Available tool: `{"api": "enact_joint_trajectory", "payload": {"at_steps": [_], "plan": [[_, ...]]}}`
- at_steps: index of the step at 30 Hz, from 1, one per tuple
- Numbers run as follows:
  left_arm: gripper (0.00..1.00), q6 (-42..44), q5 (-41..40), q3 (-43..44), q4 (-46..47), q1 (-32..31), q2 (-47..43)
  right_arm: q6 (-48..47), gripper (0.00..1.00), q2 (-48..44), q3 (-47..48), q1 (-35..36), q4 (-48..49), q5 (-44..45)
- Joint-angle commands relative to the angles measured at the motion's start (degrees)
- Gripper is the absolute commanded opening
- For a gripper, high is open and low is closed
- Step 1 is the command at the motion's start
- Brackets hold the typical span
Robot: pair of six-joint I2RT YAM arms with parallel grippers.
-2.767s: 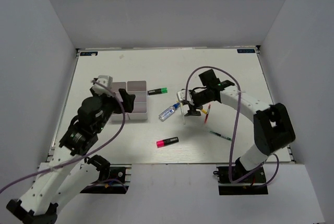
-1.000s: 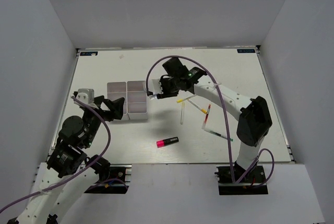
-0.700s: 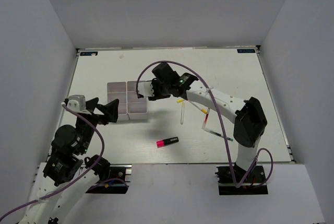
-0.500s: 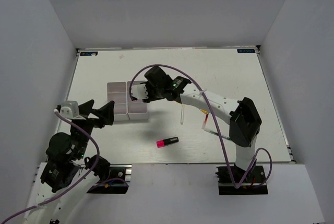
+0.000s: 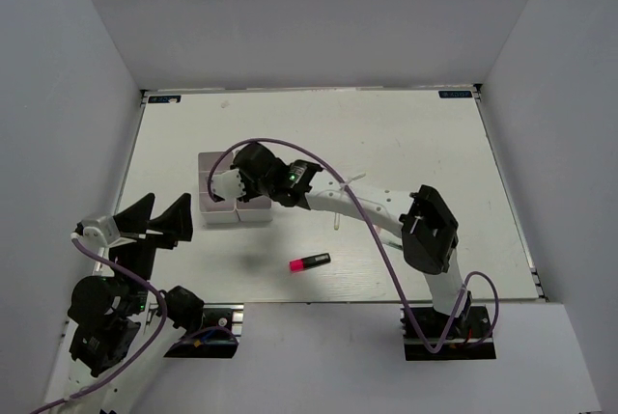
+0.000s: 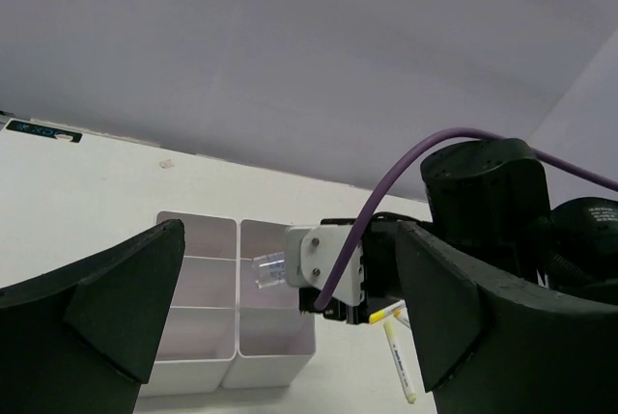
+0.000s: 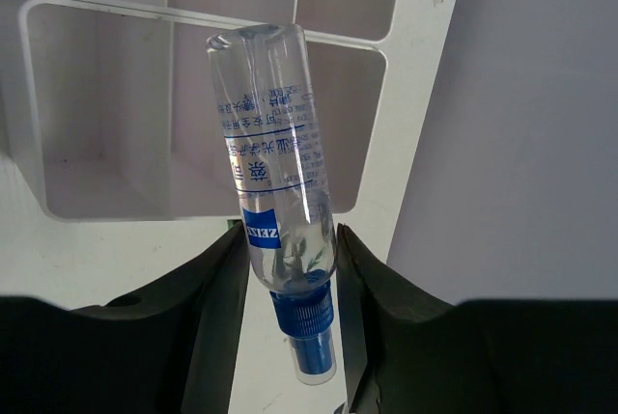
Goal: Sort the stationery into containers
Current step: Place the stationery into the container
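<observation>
My right gripper (image 5: 232, 185) is shut on the clear blue-capped tube (image 7: 275, 178), gripping it near the cap end. The tube (image 6: 266, 266) hangs tilted above the right column of the white divided tray (image 5: 208, 213), which also shows in the right wrist view (image 7: 386, 57) and the left wrist view (image 6: 193, 375). My left gripper (image 5: 154, 219) stands open and empty near the table's front left, short of the tray. A pink-capped black highlighter (image 5: 309, 262) lies on the table in front. A white pen with a yellow tip (image 6: 399, 361) lies right of the tray.
The right arm (image 5: 367, 204) stretches across the table's middle and hides most of the pens beneath it. White walls enclose the table on three sides. The compartments that show in the right wrist view hold nothing.
The right arm has swung left, carrying the tube from the table's middle to above the tray. The left arm has drawn back toward the near left corner, still open.
</observation>
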Motion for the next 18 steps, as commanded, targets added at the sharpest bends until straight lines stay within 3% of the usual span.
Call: {"api": "enact_joint_trajectory", "payload": {"at_steps": [1,18], "plan": [[1.00,-0.09,-0.07,-0.31,-0.11,0.22,0.23,-1.70,0.00,-0.35,2.37,0.74,0.94,3.63],[1.00,-0.09,0.99,-0.31,-0.11,0.22,0.76,-6.97,0.00,5.36,4.13,0.92,-4.42,11.27]]}}
